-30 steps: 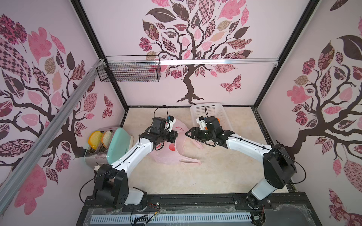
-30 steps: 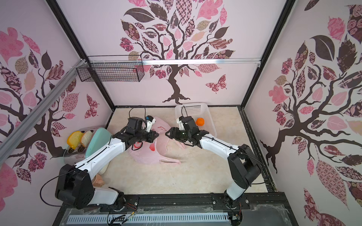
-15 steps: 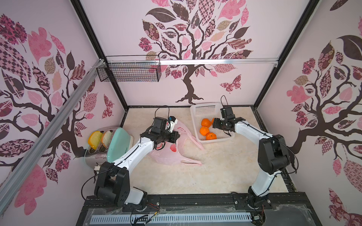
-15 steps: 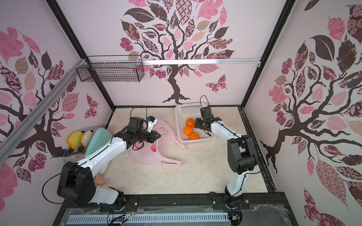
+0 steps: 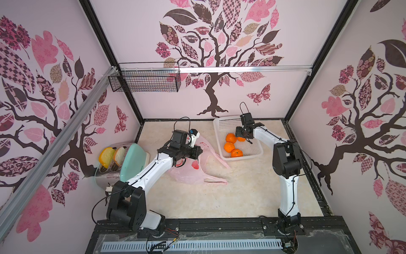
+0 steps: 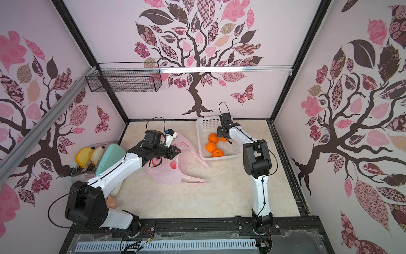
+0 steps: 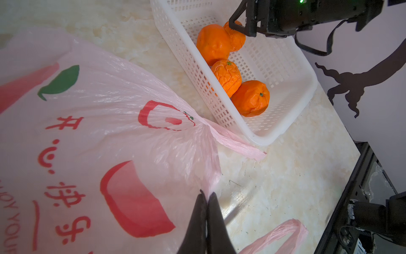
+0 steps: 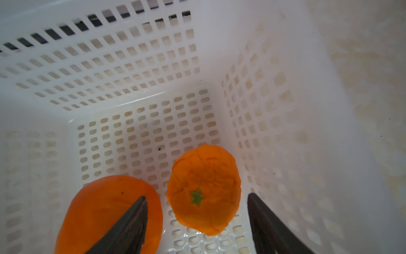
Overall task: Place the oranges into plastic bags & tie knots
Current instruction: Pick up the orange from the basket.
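Your left arm stretches low and forward, left gripper (image 7: 206,199) clamped on a fold of the pink bag (image 7: 98,136), which hangs slack from the raised fold down to the table (image 7: 274,176), handles (image 7: 283,233) untied. Farther back, your right arm dips into the white basket (image 5: 226,124), right gripper (image 8: 196,196) spread around one dimpled orange (image 8: 204,173).

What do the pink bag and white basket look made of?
Pink bag: thin translucent plastic film, faintly glossy; it wrinkles and gathers into fine pleats. White basket: probably rigid moulded plastic, smooth and slightly shiny, with an even grid of holes.
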### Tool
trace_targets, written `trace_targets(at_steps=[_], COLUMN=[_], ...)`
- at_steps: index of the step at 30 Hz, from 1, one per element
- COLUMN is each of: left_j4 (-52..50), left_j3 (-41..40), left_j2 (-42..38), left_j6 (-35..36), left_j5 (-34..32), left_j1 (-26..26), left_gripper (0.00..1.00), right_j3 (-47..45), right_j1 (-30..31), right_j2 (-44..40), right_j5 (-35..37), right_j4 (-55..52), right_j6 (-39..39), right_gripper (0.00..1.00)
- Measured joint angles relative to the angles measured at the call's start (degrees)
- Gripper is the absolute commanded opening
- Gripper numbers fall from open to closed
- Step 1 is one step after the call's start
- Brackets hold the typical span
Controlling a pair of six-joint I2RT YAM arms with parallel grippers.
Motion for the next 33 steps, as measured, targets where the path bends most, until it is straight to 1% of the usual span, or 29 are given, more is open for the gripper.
trace_targets(at_steps=[3,5,7,9,11,18,21,24,29,31,33], left_j4=[0.2,0.2,0.2,0.2,0.2,0.2,0.2,0.6,1.2,1.3,1.5], left_j3=[0.0,0.0,0.0,0.0,0.0,0.0,0.0,0.0,0.0,0.0,0.0], left_j2=[0.0,0.0,0.0,0.0,0.0,-0.2,-0.2,-0.2,-0.3,-0.3,-0.3], left_j6=[-0.3,-0.4,-0.4,-0.4,-0.4,-0.4,-0.6,-1.0,-1.3,-1.4,-1.5], left_j5=[-0.1,-0.2,-0.4,-0.5,-0.5,0.2,1.6,3.1,4.7,5.4,5.9], left_j1=[0.0,0.0,0.0,0.0,0.0,0.0,0.5,1.6,2.6,2.6,2.6], left_gripper=[0.00,0.00,0.00,0.00,0.00,0.00,0.00,0.00,0.00,0.00,0.00], right_j3=[0.4,0.4,0.4,0.4,0.5,0.9,-0.7,-7.3,-24.9,-30.0,-32.5], right_j1=[-0.1,-0.2,-0.2,-0.3,-0.5,-1.3,-1.4,-1.4,-0.5,0.9,3.2], right_j2=[1.4,2.1,2.6,3.1,3.2,3.2,1.5,-5.3,-24.5,-30.5,-33.4], right_j5=[-0.2,-0.2,-0.3,-0.3,-0.5,-2.0,-3.8,-7.8,-18.4,-22.1,-25.0], right_j4=[-1.2,-1.9,-2.5,-2.6,-2.3,-2.4,-1.8,-0.2,10.1,14.5,17.4], right_j6=[0.0,-0.1,-0.2,-0.3,-0.7,-2.8,-3.0,-2.5,2.4,4.8,6.6], right_gripper=[0.76,0.75,0.70,0.61,0.55,0.48,0.46,0.44,0.40,0.40,0.40])
